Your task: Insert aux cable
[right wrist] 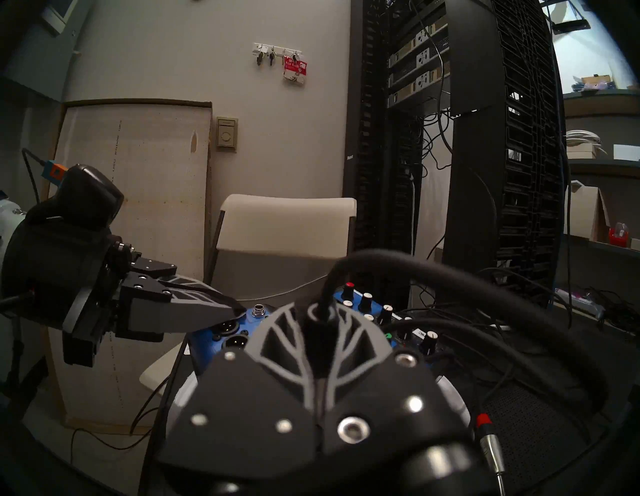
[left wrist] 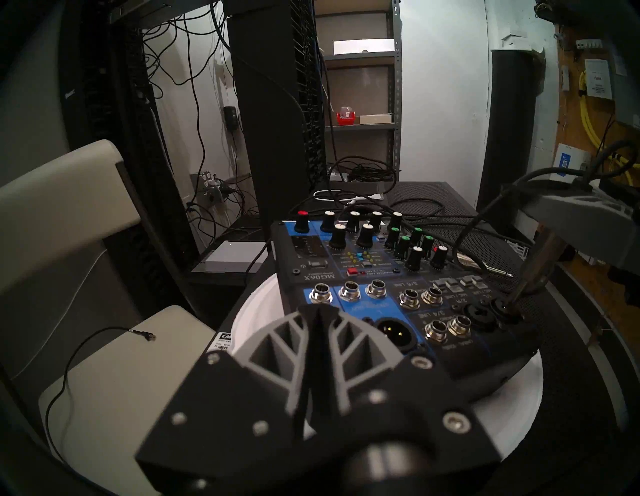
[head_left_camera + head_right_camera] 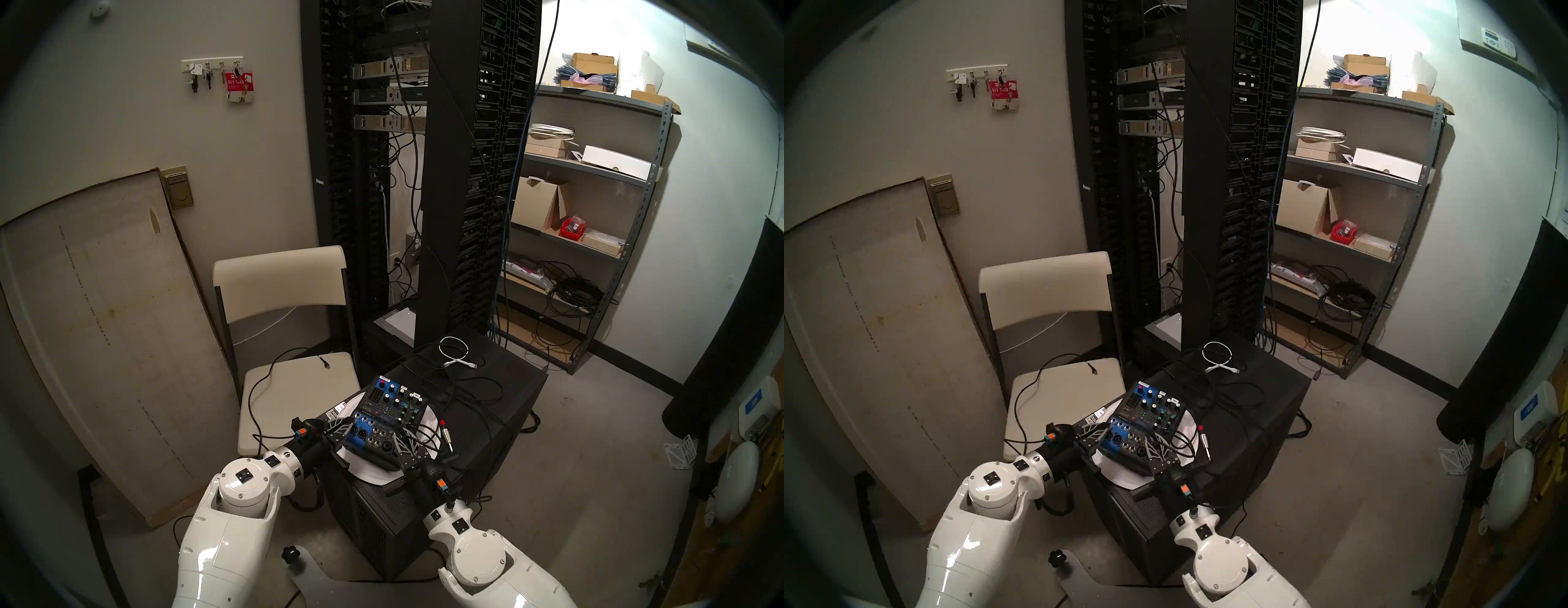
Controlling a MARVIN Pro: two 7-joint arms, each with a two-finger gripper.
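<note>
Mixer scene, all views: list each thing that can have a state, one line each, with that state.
aux cable: plug tip at a mixer socket, metal shaft still showing
right gripper: fingers shut on the aux cable's plug
left gripper: fingers shut on the mixer's edge
mixer: resting on a white plate, other sockets empty
red-banded jack plug: unplugged, lying loose
white cable: coiled, unplugged

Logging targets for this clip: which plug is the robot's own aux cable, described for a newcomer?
Find the blue-and-black audio mixer on the black cabinet. At its near right corner, the right gripper holds the aux cable, its plain silvery plug tip at a socket. The spare plug lying to the right has a red band.
</note>
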